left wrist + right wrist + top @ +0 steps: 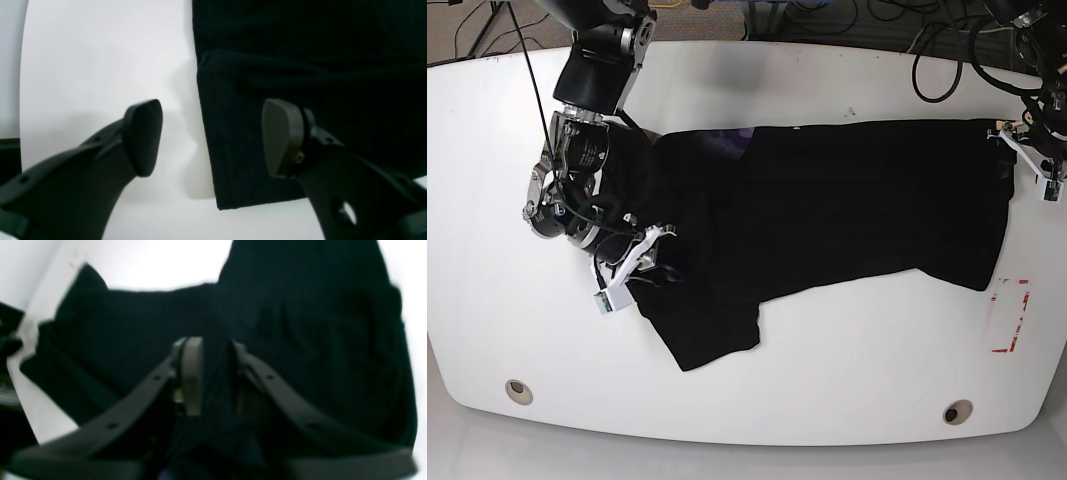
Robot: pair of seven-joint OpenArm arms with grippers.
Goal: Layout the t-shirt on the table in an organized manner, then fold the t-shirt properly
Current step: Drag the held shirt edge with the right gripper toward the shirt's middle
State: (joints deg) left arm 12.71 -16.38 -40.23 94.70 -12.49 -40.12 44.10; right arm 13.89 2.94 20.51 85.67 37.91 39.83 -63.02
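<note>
The black t-shirt (827, 210) lies spread across the white table (847, 350), with a purplish patch at its neck and one sleeve pointing toward the front edge. My right gripper (637, 262) sits at the shirt's left end. In the right wrist view the t-shirt (300, 323) covers most of the frame, and a ridge of cloth stands between the narrowly parted jaws of the right gripper (217, 373). That picture is blurred, so I cannot see whether the jaws pinch the cloth. My left gripper (211, 133) is open astride a straight edge of the t-shirt (300, 50), one finger over bare table (83, 66). In the base view the left gripper (1025, 160) is at the shirt's right end.
A red-outlined rectangle (1010, 317) is marked near the right edge. Two metal-ringed holes (518, 391) (957, 411) sit near the front edge. Cables (947, 50) hang behind the back edge. The table's edge (20, 83) runs close to the left gripper.
</note>
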